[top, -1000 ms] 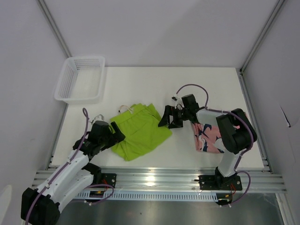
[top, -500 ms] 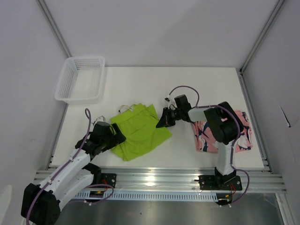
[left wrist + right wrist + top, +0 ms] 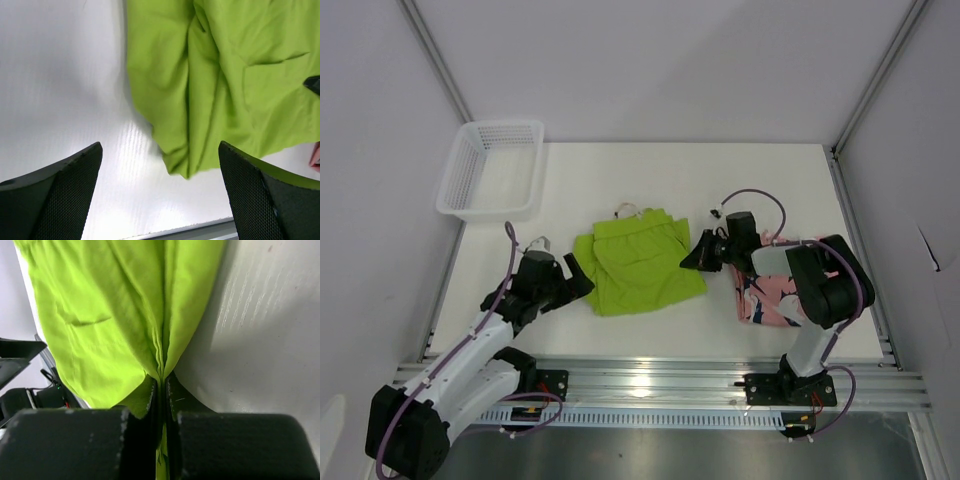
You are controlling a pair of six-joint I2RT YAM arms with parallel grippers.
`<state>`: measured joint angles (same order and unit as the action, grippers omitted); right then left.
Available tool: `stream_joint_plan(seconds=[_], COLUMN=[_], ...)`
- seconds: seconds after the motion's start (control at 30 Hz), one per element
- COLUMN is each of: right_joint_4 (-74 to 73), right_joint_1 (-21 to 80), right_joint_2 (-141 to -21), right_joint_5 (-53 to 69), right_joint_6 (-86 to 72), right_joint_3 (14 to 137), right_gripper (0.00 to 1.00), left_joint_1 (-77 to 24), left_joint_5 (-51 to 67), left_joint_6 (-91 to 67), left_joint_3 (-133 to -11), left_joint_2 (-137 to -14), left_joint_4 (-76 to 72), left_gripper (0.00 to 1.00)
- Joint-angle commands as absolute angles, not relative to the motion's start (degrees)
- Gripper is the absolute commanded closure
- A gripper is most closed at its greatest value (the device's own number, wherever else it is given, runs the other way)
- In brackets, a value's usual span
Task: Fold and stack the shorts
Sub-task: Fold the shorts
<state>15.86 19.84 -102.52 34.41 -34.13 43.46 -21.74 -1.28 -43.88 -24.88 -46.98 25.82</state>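
Observation:
The lime-green shorts (image 3: 642, 263) lie flat mid-table with the white drawstring (image 3: 628, 211) at their far edge. My right gripper (image 3: 701, 256) is shut on their right edge; in the right wrist view the green cloth (image 3: 110, 315) is pinched into a ridge between the jaws (image 3: 161, 390). My left gripper (image 3: 576, 280) stands open just left of the shorts, not touching them. In the left wrist view a corner of the green shorts (image 3: 215, 75) reaches between the wide-apart fingers (image 3: 65, 185). The coral-pink printed shorts (image 3: 767, 292) lie to the right, partly under the right arm.
A white mesh basket (image 3: 491, 168) sits at the far left corner. A metal rail (image 3: 650, 376) runs along the near edge. Grey walls and frame posts close the table in on three sides.
My right gripper has shut on the green shorts' edge and dragged them to the right, turning them squarer to the table. The left gripper stayed open, shifting slightly.

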Motion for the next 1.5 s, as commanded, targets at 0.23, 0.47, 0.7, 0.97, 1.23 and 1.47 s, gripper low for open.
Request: stream_joint_plan(seconds=[0.23,0.47,0.7,0.97,1.23,1.47], right_joint_4=[25.31,25.05,26.01,25.84,25.40,22.25], right_joint_1=[21.09,21.44,21.45,21.71,22.15,22.50], right_joint_2=[-105.20,-105.03,-105.47,-106.61,-107.75,-107.14], right_joint_5=[36.56,36.39,37.44,38.14,38.94,37.10], right_joint_6=[-36.74,-36.30,-36.83,-36.74,-36.56,-35.07], right_joint_3=[43.24,43.24,43.24,43.86,44.74,45.79], right_gripper=[1.00,1.00,1.00,1.00,1.00,1.00], left_joint_1=[-21.62,-18.99,-17.06,-14.94,-14.94,-15.55], left_joint_5=[3.51,1.24,-3.69,5.18,9.23,8.53], left_joint_6=[-38.32,-36.04,-35.42,-36.21,-38.23,-36.65], left_joint_3=[-25.58,-27.51,-25.84,-24.96,-23.99,-23.99], left_joint_2=[-53.15,-64.41,-64.07,-70.22,-78.04,-78.66], left_joint_4=[8.89,3.52,2.64,-8.96,-19.77,-21.36], left_gripper=[0.01,0.01,0.01,0.01,0.01,0.28])
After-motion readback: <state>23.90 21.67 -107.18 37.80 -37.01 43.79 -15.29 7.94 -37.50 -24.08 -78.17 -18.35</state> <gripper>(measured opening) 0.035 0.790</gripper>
